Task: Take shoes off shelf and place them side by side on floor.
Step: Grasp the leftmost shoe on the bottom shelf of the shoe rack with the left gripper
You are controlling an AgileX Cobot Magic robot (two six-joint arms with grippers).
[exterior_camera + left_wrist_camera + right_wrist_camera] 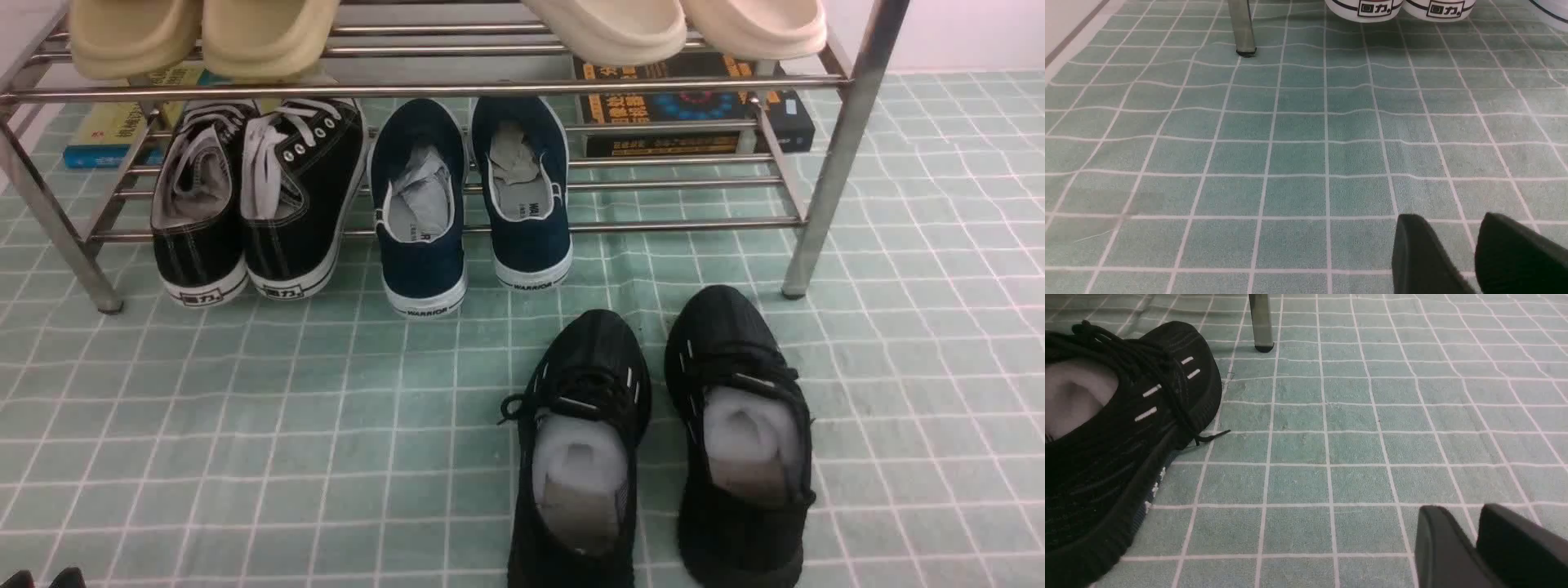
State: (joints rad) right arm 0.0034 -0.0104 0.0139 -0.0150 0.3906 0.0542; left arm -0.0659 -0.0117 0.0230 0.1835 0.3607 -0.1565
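Note:
The pair of black canvas sneakers sits on the lower tier of the steel shelf at its left end, heels overhanging towards me. Their white heel soles show at the far edge of the left wrist view. My left gripper hovers low over the green grid floor, well short of the sneakers; its fingers stand slightly apart with nothing between them. Its tips peek in at the front view's bottom left. My right gripper is part open and empty above the floor, out of the front view.
Navy slip-ons sit beside the sneakers on the lower tier. Black knit trainers stand on the floor at centre right, one of them close to my right gripper. Beige slippers occupy the top tier. Books lie behind. Shelf legs.

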